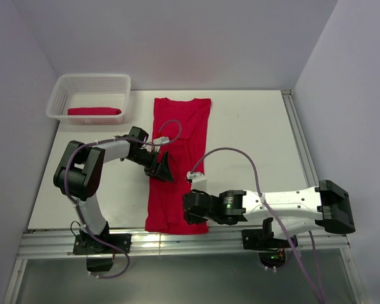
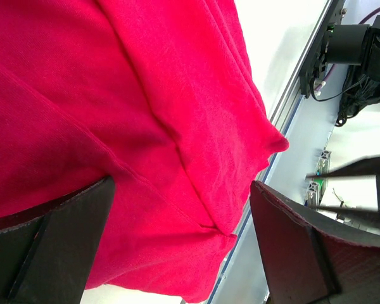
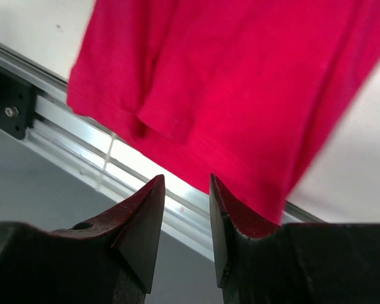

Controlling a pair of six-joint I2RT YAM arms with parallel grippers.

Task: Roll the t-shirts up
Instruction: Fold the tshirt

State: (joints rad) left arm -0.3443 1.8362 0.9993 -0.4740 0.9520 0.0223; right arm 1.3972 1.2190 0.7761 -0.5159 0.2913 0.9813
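Observation:
One red t-shirt [image 1: 178, 161] lies flat on the white table as a long strip folded lengthwise, its near hem at the front rail. The left wrist view shows its folded layers [image 2: 133, 107], and the right wrist view shows its hem [image 3: 240, 95] over the rail. A second red t-shirt [image 1: 95, 112] lies rolled inside the basket. My left gripper [image 1: 164, 169] [image 2: 182, 187] hovers wide open over the strip's left edge, at mid length. Low over the near right corner of the strip, my right gripper [image 1: 190, 211] [image 3: 185, 180] has its jaws partly apart with nothing between them.
A white lattice basket [image 1: 92, 77] stands at the back left corner of the table. An aluminium rail [image 1: 196, 244] runs along the near edge, and another [image 1: 301, 145] along the right side. Pale walls close in the table.

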